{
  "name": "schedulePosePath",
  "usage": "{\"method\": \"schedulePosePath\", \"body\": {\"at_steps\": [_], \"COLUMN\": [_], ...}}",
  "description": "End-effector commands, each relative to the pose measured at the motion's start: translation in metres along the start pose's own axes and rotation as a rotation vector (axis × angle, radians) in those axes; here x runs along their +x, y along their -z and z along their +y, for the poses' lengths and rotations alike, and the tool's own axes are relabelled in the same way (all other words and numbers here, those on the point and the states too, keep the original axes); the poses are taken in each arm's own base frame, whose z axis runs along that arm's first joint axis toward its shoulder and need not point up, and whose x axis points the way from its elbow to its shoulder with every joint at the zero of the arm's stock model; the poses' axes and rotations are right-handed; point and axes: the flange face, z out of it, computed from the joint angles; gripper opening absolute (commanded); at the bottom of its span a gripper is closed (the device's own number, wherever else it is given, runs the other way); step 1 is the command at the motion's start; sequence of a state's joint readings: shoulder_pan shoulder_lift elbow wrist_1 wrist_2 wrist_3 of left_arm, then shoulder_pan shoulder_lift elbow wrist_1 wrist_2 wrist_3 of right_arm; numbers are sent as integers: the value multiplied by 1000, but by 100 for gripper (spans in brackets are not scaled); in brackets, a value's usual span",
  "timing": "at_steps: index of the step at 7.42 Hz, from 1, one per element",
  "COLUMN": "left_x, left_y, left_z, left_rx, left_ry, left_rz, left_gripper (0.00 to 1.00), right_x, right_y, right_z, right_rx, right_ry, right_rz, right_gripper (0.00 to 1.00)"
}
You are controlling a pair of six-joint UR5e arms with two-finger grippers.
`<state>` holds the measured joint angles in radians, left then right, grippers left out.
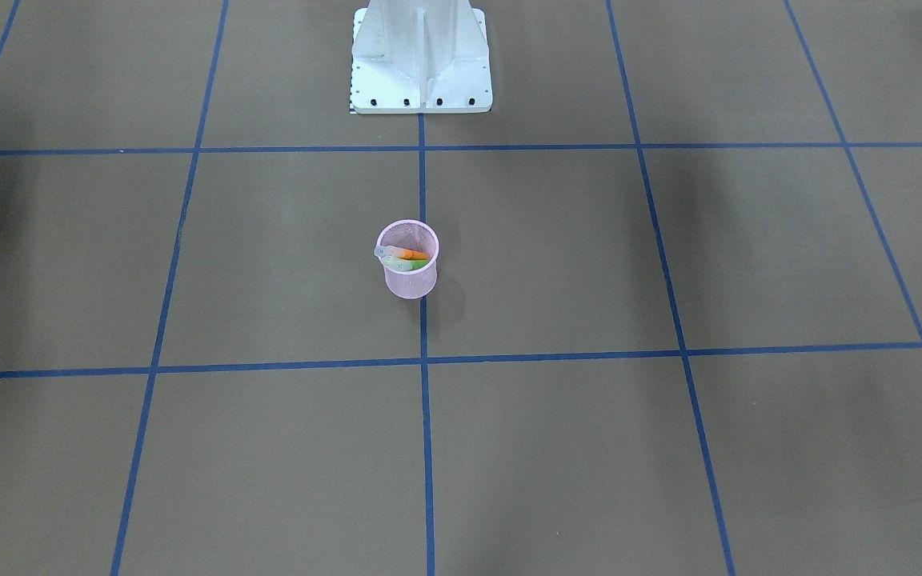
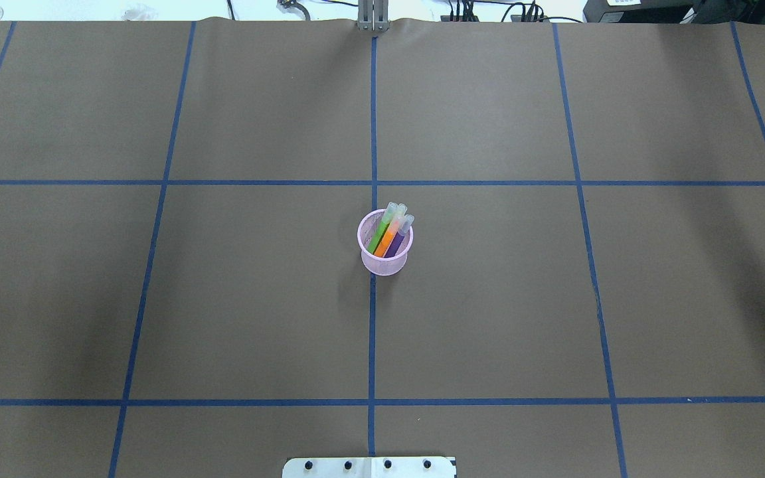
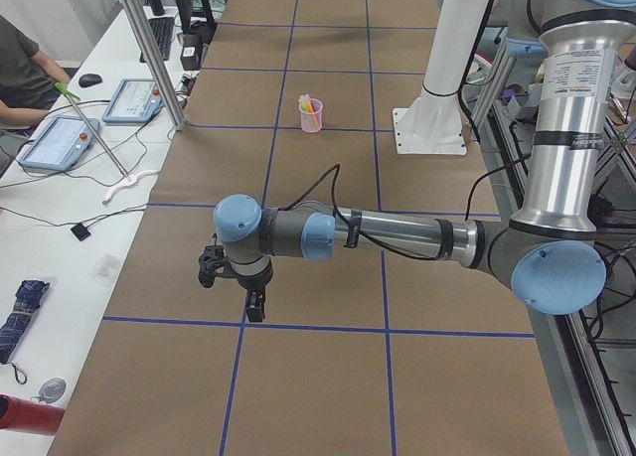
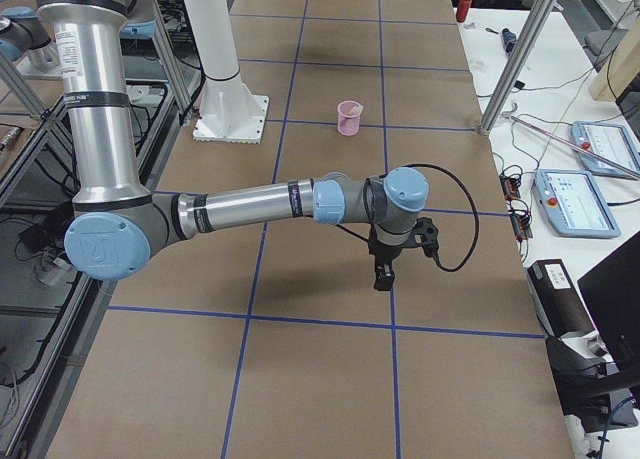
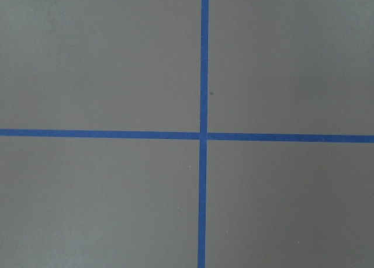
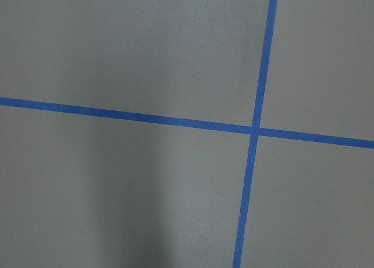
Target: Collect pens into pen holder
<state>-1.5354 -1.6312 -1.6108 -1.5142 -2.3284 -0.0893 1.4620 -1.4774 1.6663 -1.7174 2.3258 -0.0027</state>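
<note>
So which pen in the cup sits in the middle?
The orange pen: seen from overhead, it leans in the cup between the green pen and the purple pen.

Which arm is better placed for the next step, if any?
Neither: the pens lean inside the pen holder, none on the table. Left gripper and right gripper both hang far from it.

Left fingers (image 3: 255,305), right fingers (image 4: 382,277) downward

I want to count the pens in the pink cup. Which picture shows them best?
The overhead exterior view: the pens lean in the pen holder, green, orange and purple clearly apart. The front-facing view shows only orange and green. Side views make them tiny; wrist views show none.
</note>
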Motion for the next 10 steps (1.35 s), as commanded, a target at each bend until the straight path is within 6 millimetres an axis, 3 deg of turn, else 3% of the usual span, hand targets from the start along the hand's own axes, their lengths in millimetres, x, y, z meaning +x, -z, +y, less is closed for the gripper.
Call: {"method": "schedulePosePath", "body": {"at_steps": [1,5,7,10], "left_x": [10,8,-2,5], "left_y": [6,4,-5,0], "left_z": [-1,1,15,11], "left_rx": [3,3,-12,18], "left_ry": [-5,-7,2,-24], "left_rz": [31,38,36,40], "left_gripper": [100,100,100,100], "right_x": [4,8,12,12], "right_y": [-2,1,-4,-4], "right_z": [0,10,10,9], "right_rx": [-3,9,-3,-6], "right_ry": [0,0,-18,-28], "right_rz": [2,-1,-5,-4], "right_gripper": [100,100,100,100]}}
